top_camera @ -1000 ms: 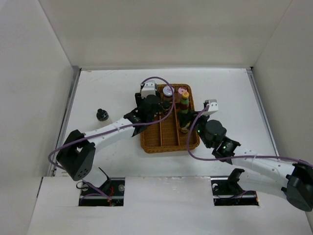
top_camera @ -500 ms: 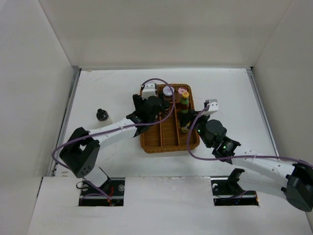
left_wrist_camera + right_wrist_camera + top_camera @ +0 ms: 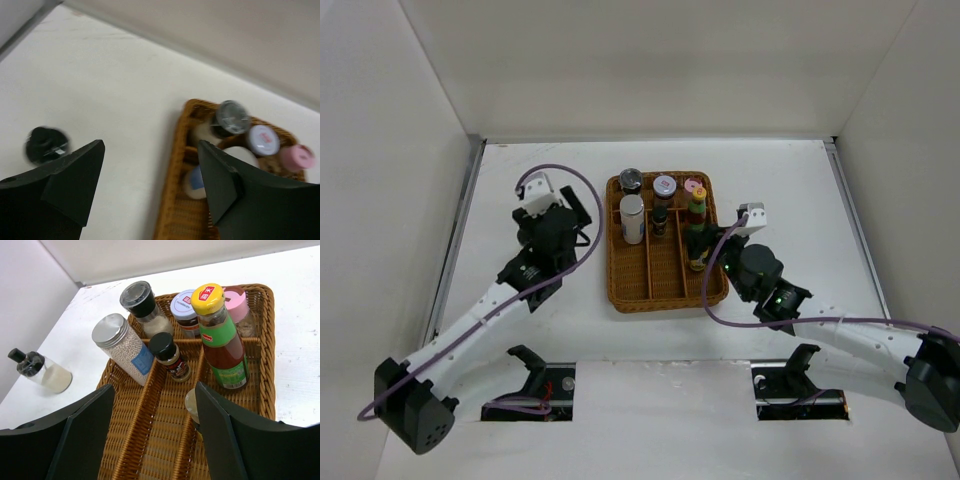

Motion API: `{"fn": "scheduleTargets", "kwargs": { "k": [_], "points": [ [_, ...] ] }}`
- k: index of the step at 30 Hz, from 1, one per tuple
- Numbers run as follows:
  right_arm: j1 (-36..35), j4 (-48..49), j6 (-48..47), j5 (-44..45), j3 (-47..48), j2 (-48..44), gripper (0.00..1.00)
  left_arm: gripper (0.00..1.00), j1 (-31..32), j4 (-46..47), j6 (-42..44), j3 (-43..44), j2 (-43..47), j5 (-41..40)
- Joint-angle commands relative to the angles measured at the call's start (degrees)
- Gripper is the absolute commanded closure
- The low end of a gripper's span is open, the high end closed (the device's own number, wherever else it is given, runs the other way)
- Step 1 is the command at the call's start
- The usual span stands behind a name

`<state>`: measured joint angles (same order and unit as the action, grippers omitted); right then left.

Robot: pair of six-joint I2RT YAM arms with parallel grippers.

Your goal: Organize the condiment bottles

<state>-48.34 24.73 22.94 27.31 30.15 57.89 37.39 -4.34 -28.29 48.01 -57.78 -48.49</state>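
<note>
Left of the wicker tray [image 3: 665, 285], on the bare bench [image 3: 770, 180], stands the 1 bottle not yet sorted: a clear black-capped bottle [image 3: 42, 372], upright, well apart from the tray. 7 others sit in the tray. Far end: black-topped grinder [image 3: 142, 305], white-lidded jar [image 3: 185, 307], pink-lidded jar [image 3: 237, 302]. In front of those: silver-capped shaker [image 3: 122, 347], leaning; small black-capped jar [image 3: 167, 357]; green-labelled yellow-capped sauce bottle [image 3: 220, 340]. Nearest the right arm: a pale bottle top [image 3: 192, 402].

Left gripper [image 3: 150, 150] hovers over the bench, jaws wide, nothing between them. In its wrist view the loose bottle is blurred and sits outside 1 finger, not in the gap. Right gripper [image 3: 155, 387] hangs over the tray's near part, jaws wide too. The pale bottle top shows just beside 1 finger; contact cannot be told, and it is not clamped.

Step, as I judge it: left arm reaching for the last loose bottle, so the task looks near its end. Next move calls for shifting the left jaws sideways until the bottle is centred in the gap, dropping around its body below the cap, closing, lifting straight, and carrying it to a free near stretch of a tray compartment. The right arm had better stay clear of that path.
</note>
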Motion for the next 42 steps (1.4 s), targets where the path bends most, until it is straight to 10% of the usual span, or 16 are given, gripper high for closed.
{"fn": "scheduleTargets", "kwargs": {
  "k": [1, 16, 35, 42],
  "points": [
    [0.31, 3.31, 0.79, -0.15, 0.52, 0.21, 0.27, 0.3, -4.98, -10.86, -5.01, -5.54, 3.62, -1.96],
    [0.31, 3.04, 0.88, -0.41, 0.78, 0.56, 0.26, 0.27, -21.43, -0.07, -4.67, -13.29, -3.47, 6.29],
    [-1.36, 3.39, 0.88, -0.68, 2.28, 4.87, 0.26, 0.32, -25.48, 9.35, -2.47, -12.33, -13.85, 9.64],
    [-1.28, 3.31, 0.88, -0.68, 1.75, 3.99, 0.26, 0.59, -23.9, 8.3, -2.12, -12.85, -9.74, 8.94]
  ]
}}
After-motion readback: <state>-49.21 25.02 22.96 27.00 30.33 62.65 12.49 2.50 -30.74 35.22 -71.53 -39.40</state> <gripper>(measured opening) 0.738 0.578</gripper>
